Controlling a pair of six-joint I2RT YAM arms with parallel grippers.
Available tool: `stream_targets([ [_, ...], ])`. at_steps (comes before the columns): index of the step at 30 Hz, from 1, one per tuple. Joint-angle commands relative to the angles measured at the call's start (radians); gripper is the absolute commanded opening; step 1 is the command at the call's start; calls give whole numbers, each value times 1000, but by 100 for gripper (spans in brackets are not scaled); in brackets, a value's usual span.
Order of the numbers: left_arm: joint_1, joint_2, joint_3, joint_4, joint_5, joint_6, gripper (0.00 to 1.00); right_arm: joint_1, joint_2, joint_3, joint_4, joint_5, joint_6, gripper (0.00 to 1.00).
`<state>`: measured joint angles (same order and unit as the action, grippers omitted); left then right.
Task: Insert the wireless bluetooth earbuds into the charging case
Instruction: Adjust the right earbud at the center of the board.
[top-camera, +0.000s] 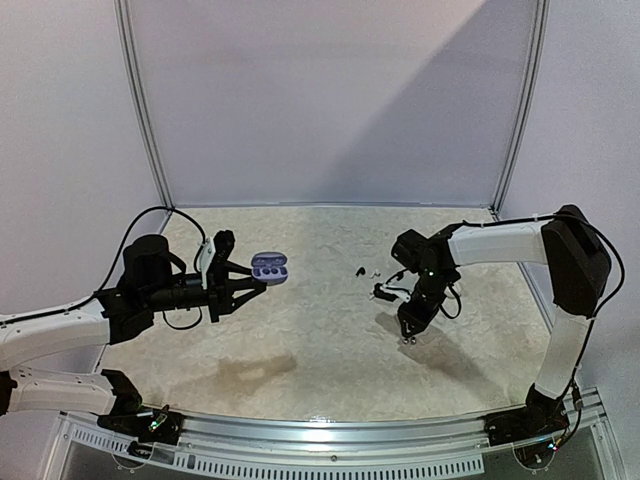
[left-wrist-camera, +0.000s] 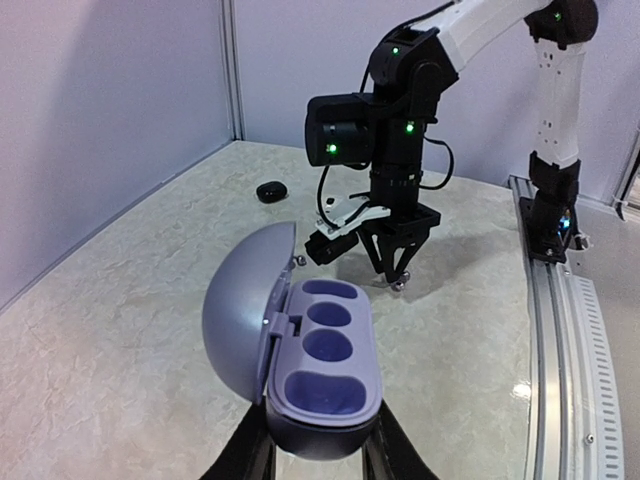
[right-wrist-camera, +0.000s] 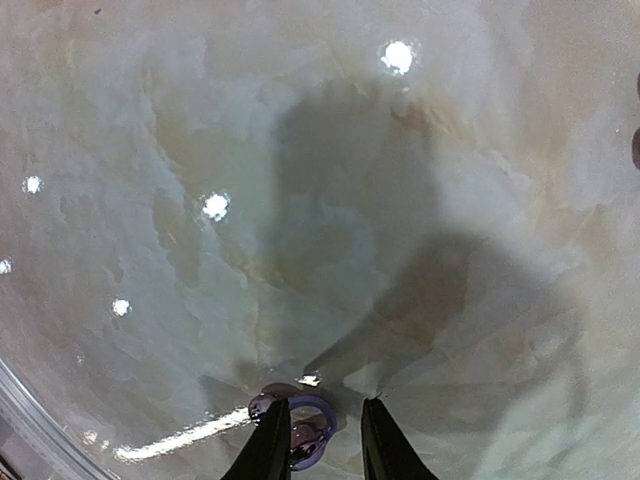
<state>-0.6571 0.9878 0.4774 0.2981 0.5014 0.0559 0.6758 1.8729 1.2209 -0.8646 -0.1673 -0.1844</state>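
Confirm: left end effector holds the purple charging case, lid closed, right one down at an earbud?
No: the lid of the charging case stands open, not closed, as the left wrist view shows. The rest holds.

The purple earbud (right-wrist-camera: 308, 440) is half hidden behind the right gripper (right-wrist-camera: 322, 425). The charging case (left-wrist-camera: 320, 390) hides the tips of the left gripper (top-camera: 258, 281).

Probably a lab: white-panelled enclosure (top-camera: 330, 100)
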Motion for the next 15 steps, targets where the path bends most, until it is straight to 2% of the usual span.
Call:
stream_targets([
  [1, -12, 5, 20, -8, 15, 8, 0, 1, -9, -24, 26, -5, 1, 24],
  [15, -12, 0, 13, -12, 11, 13, 0, -1, -48, -81, 15, -31, 39, 24],
])
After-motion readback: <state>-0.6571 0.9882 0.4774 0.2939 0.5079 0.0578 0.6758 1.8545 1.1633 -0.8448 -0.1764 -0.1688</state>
